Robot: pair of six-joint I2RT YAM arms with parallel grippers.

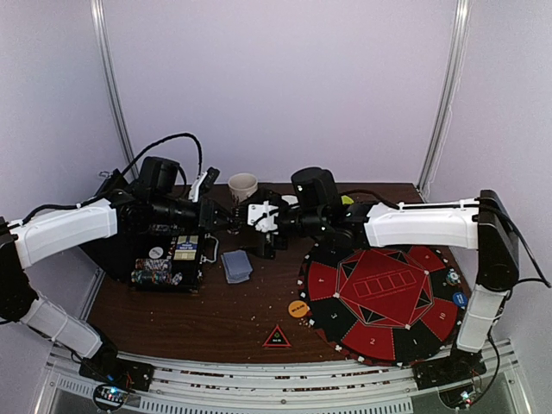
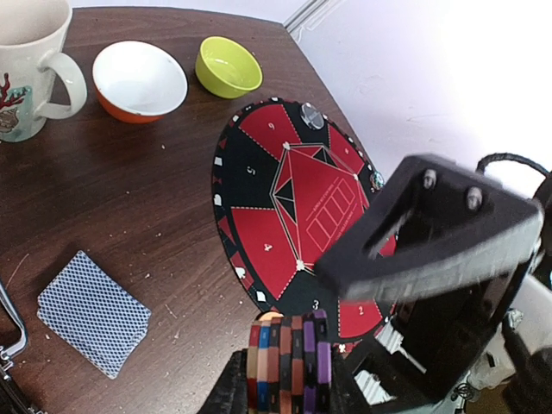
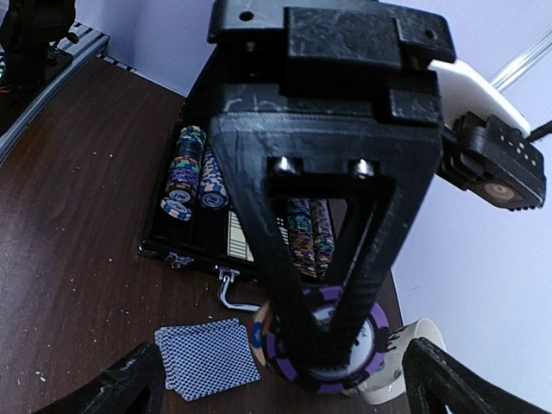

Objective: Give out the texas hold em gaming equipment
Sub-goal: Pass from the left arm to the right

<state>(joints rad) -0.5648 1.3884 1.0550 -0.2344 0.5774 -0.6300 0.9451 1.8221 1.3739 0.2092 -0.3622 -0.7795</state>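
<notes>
At centre frame, in mid-air | step: chip stack (image 2: pixel 285 358) handover, judged | left gripper (image 2: pixel 286 390) pinches the stack | right gripper (image 3: pixel 285 371) spread wide, facing it | next: right closes squarely, then left releases.

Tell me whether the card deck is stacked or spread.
Stacked: the card deck lies as one face-down pile on the table, edges only slightly offset.

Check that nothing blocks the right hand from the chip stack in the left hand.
Nothing separate stands between them. The open right hand faces the poker chip stack; only the left hand gets in the way, its own finger crossing the stack's near face.
</notes>
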